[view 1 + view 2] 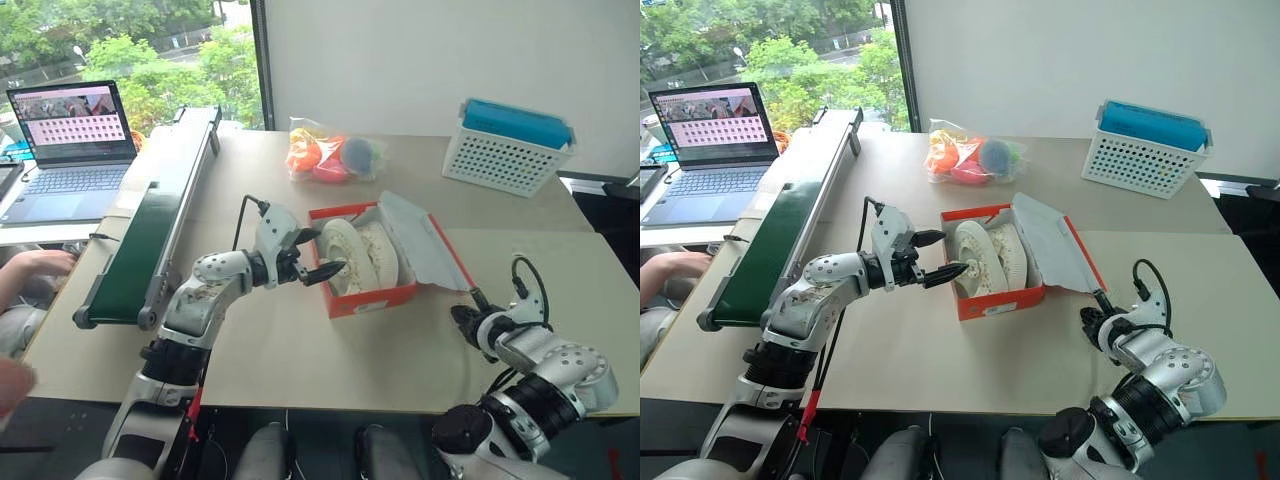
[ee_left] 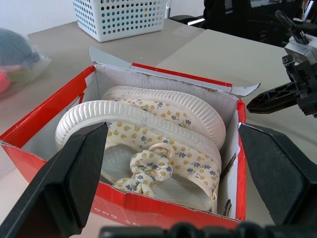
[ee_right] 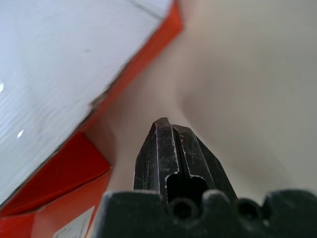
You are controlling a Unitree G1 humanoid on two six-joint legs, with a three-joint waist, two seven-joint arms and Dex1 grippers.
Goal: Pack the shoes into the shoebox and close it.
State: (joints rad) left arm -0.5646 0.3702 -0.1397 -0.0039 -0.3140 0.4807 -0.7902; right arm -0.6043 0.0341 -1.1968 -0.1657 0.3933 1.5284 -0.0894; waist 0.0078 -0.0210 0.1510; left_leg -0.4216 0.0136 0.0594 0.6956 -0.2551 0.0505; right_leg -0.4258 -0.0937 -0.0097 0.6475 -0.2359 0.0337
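While the left claw [image 1: 318, 258] stands spread wide at the near-left end of the shoebox [image 1: 360, 300], the right claw [image 1: 463, 318] is pinched together, empty, beside the raised lid [image 1: 420, 240]. Both shoes [image 2: 163, 144] lie on edge inside the shoebox, lengthwise along it. Beyond the shoebox on the bench [image 1: 300, 360] sit a clear bag [image 1: 330, 152] and a white basket [image 1: 505, 150].

My head pair looks down over the table [image 1: 300, 360]; left wrist camera sits close at the shoebox [image 2: 49, 114] mouth — right wrist one hugs its lid [image 3: 59, 64].
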